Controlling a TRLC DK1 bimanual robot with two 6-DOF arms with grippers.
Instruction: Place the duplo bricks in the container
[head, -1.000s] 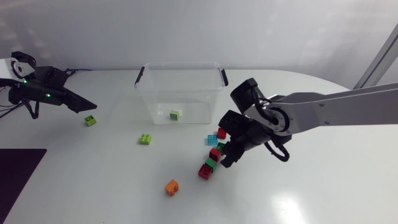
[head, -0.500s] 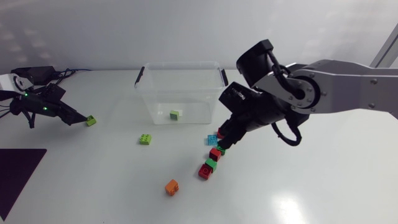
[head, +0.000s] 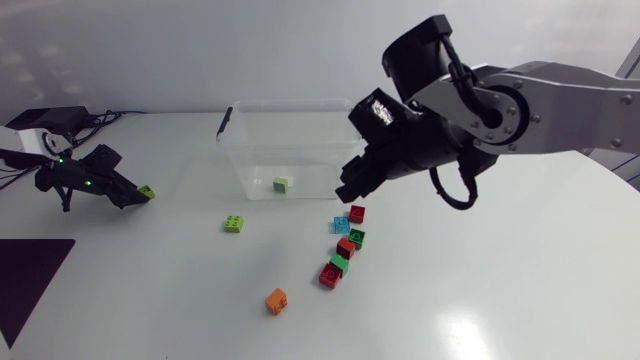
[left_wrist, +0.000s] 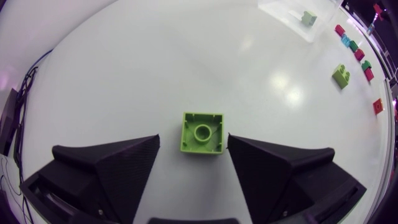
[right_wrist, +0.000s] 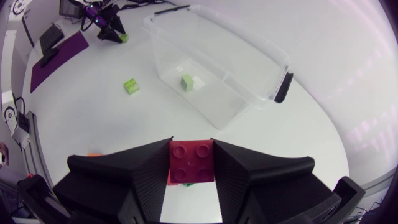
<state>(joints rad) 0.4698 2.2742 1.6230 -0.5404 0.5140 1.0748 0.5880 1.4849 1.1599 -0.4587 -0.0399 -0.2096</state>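
A clear plastic container (head: 232, 150) stands at the table's back middle with one green brick (head: 282, 184) inside. My right gripper (head: 352, 186) hangs by the container's front right corner, shut on a red brick (right_wrist: 191, 162). Below it a row of red, green and cyan bricks (head: 342, 250) lies on the table. My left gripper (head: 135, 197) sits at the far left, open around a light green brick (left_wrist: 202, 132). One finger is close against the brick and the other stands a little apart. A lime brick (head: 234, 224) and an orange brick (head: 276, 300) lie loose.
A dark mat (head: 25, 280) covers the table's front left corner. Cables lie at the back left behind my left arm. The container's black handles (head: 224, 122) stick out at both ends.
My right arm has risen from the brick row with the red brick and moved toward the container. My left gripper has come down over the light green brick and its fingers have narrowed.
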